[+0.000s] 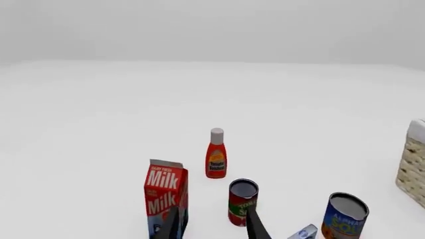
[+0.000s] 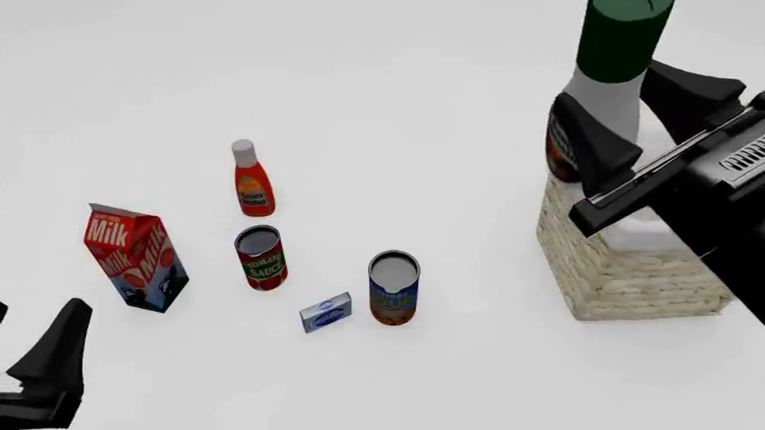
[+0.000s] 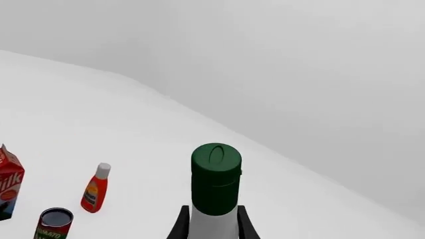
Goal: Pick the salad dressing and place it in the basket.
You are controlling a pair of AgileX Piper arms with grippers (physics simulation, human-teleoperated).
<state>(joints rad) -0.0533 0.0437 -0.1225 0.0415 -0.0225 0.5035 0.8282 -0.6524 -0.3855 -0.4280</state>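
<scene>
The salad dressing, a white bottle with a dark green cap, is upright in my right gripper, whose fingers are shut on its waist. It hangs above the near left part of the wicker basket, clear of the white-lined rim. In the right wrist view the green cap rises between the two fingers. My left gripper is low at the front left, open and empty. In the left wrist view its fingertips stand apart near the milk carton. The basket's edge shows there too.
On the table left of the basket stand a milk carton, a red bottle with a white cap, a tomato sauce can, a blue soup can and a small blue-white box.
</scene>
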